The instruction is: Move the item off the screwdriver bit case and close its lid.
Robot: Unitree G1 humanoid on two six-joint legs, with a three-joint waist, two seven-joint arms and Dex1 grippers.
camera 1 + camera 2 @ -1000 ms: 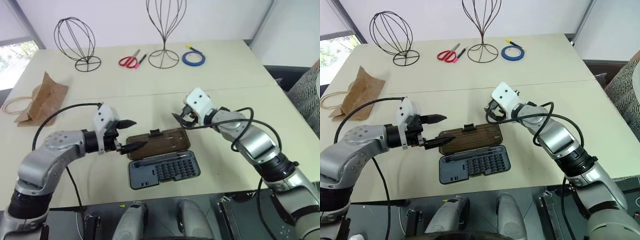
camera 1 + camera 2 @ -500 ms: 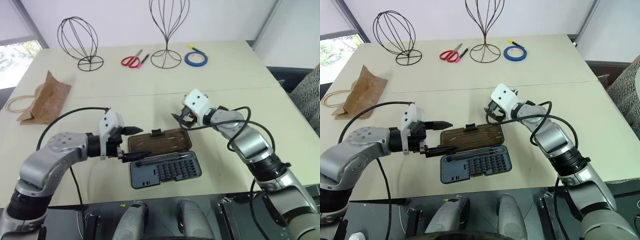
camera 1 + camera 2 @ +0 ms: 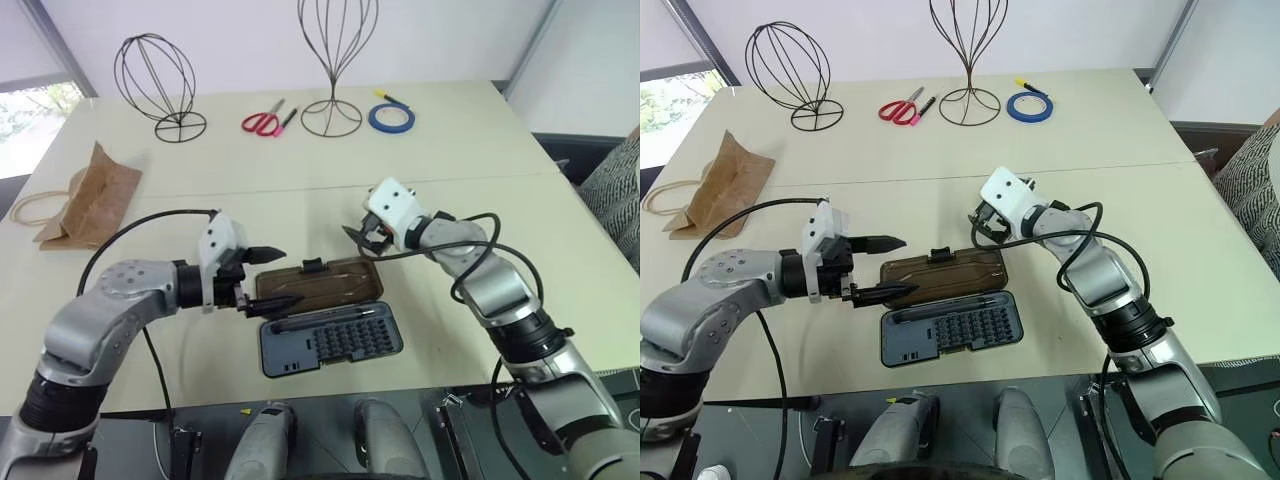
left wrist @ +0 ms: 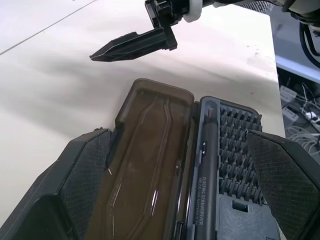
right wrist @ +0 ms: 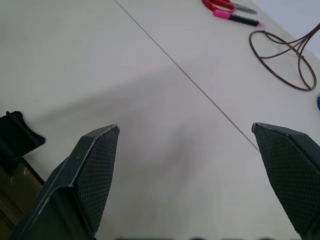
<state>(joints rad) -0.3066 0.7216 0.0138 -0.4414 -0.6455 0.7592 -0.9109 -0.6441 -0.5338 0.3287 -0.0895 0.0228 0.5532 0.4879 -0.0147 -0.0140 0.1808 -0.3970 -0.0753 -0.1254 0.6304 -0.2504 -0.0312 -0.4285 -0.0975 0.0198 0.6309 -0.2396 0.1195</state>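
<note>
1. While the screwdriver bit case (image 3: 325,326) lies open near the front edge of the table (image 3: 480,130), the paper bag (image 3: 90,195) sits well apart from it, far off to the case's left, with its string handles (image 3: 35,208) looped out on the side away from the case.
2. Just left of the case, the left gripper (image 3: 272,278) points toward it with its fingers spread wide, holding nothing; the lower fingertip (image 3: 290,299) appears to hover at the left end of the lid, though contact is hard to judge.
3. Folded back flat, the lid (image 3: 322,283) lies on the far side of the case's base (image 3: 330,340), where the bits and the slim driver (image 4: 206,165) show.
4. Behind the case's right end, the right gripper (image 3: 362,238) hangs above the table with its fingers wide apart and empty.
5. Far behind the case, along the table's back edge, stand a round wire stand (image 3: 158,82), red scissors (image 3: 262,121), a tall wire stand (image 3: 333,60) and a roll of blue tape (image 3: 389,117).
</note>
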